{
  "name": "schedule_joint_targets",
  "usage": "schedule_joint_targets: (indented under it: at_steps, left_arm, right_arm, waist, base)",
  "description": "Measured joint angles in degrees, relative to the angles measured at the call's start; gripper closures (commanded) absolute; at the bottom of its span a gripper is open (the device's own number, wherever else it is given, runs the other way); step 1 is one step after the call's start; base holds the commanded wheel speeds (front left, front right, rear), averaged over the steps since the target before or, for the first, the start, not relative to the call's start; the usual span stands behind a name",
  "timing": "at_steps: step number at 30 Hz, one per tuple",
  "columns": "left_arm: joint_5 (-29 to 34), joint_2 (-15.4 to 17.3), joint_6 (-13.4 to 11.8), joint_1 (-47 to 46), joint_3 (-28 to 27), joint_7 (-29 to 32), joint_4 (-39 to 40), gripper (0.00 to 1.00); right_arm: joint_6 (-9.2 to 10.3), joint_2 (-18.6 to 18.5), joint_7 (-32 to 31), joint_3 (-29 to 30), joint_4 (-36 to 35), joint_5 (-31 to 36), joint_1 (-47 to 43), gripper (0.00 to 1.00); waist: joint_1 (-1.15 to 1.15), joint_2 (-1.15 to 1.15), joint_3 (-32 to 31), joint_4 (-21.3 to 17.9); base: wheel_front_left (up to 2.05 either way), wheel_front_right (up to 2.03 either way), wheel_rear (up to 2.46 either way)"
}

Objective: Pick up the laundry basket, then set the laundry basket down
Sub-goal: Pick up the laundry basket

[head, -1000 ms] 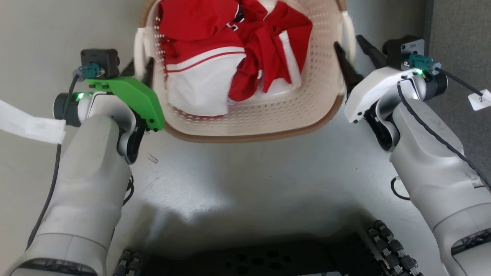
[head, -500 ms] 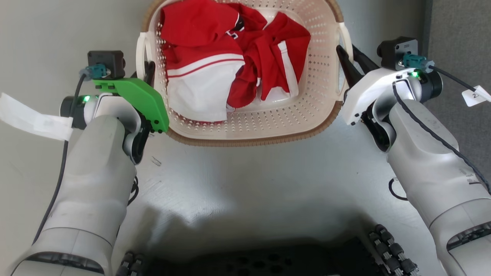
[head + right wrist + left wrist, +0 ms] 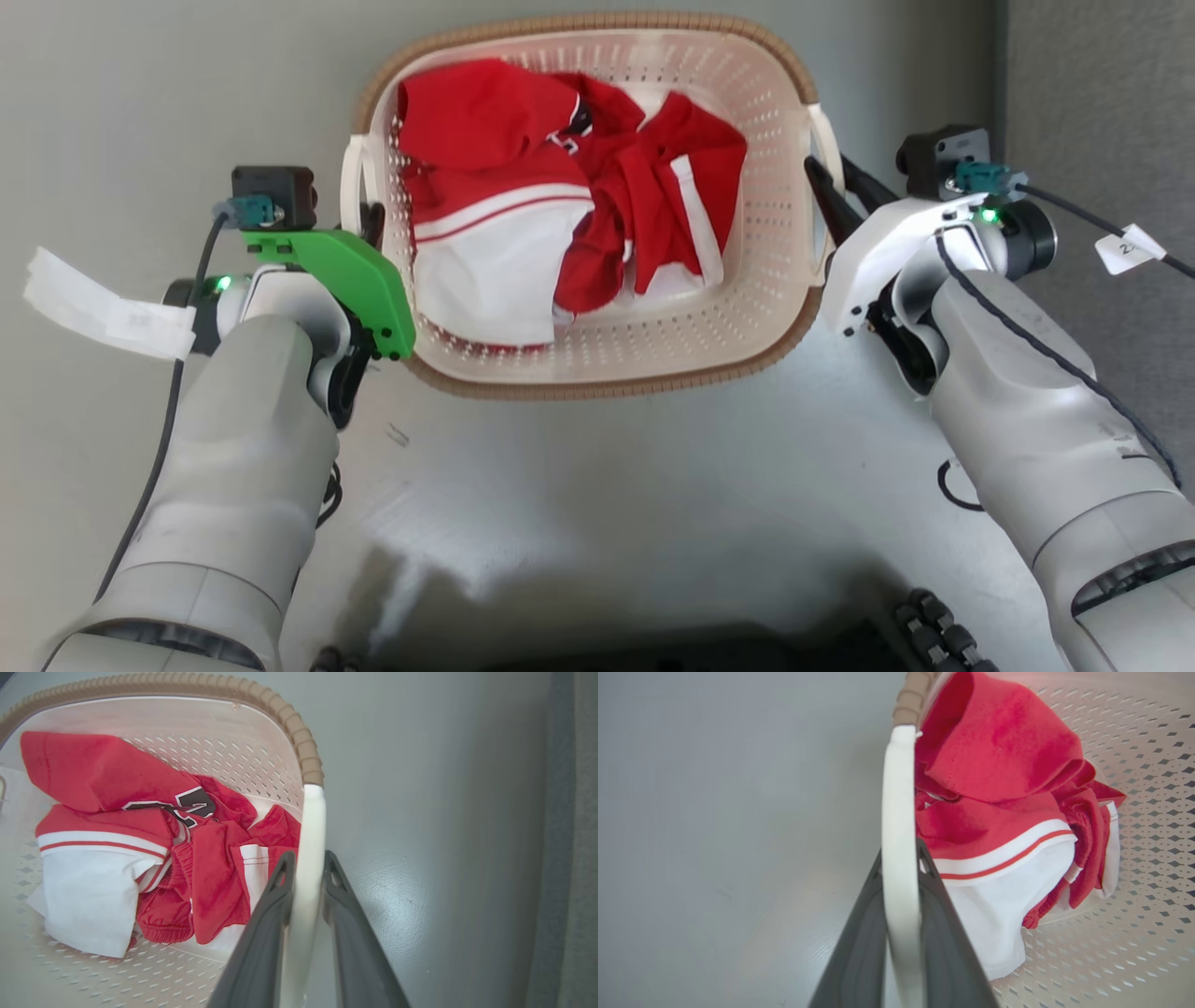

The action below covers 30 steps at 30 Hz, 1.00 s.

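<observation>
My left gripper (image 3: 900,858) has its two dark, smooth, tapering fingers (image 3: 859,952) pinched onto the left handle (image 3: 899,802), a flat glossy white plastic band that runs straight up between them. The right gripper (image 3: 308,856) does the same on the right handle (image 3: 312,821), one matte wedge-shaped finger pressed against each face of the band. Both handles join the rim (image 3: 299,732), a brown ribbed band moulded to look woven, which rings the oval basket (image 3: 653,341). Its cream plastic walls are dotted with rows of small diamond holes. Inside it lie crumpled clothes (image 3: 523,187): soft red knit with white panels, a red-and-white striped hem and a black-and-white printed patch. The basket sits straight ahead of me between the two grippers, over a smooth, slightly glossy grey floor (image 3: 597,504). I cannot tell whether it touches the floor. Out from the fingers I see the green bracket (image 3: 345,275) on the left wrist and the white shell (image 3: 887,243) on the right. Against half a second ago, the whole head view has shifted, so the camera has moved. The basket's far rim now shows in full, both grips are unchanged, and the clothes lie as before.
</observation>
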<state>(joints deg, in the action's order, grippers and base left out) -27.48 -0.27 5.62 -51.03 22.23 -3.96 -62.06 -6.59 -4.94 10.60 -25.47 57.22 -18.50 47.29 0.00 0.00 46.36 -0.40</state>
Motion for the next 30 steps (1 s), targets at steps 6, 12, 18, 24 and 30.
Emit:
schedule_joint_targets:
  at_steps: [6, 12, 18, 24, 30]
  left_arm:
    - [-1.3, -0.3, 0.5, 1.1, 0.2, 1.4, -2.4, 1.0]
    - [-4.3, -0.7, 1.2, 3.6, 0.6, 4.4, -4.2, 1.0]
    - [-7.1, -0.8, 1.4, 6.0, 1.3, 7.7, -5.5, 1.0]
    - [-9.2, -0.8, 1.5, 7.9, 2.1, 10.6, -6.0, 1.0]
    - [-10.9, -0.8, 1.5, 9.8, 2.3, 12.6, -6.5, 1.0]
  right_arm:
    - [-0.48, 0.7, -0.1, -0.7, 2.5, -1.2, -1.1, 1.0]
    - [-0.94, 1.4, -1.3, -1.2, 5.0, -2.3, -3.3, 1.0]
    - [-0.98, 2.2, -3.4, -1.5, 7.4, -3.3, -4.8, 1.0]
    - [-1.13, 2.7, -4.9, -1.9, 9.0, -4.4, -6.6, 1.0]
    - [-1.13, 3.1, -6.6, -2.9, 9.6, -6.1, -8.5, 1.0]
  waist:
    - [0.0, 0.0, -4.0, 0.0]
    - [0.0, 0.0, -8.5, 0.0]
    - [0.0, 0.0, -13.2, 0.1]
    - [0.0, 0.0, -18.1, 0.0]
    - [0.0, 0.0, -23.0, 0.1]
  base:
    - [0.0, 0.0, 0.0]
    - [0.0, 0.0, 0.0]
    - [0.0, 0.0, 0.0]
    - [0.0, 0.0, 0.0]
    - [0.0, 0.0, 0.0]
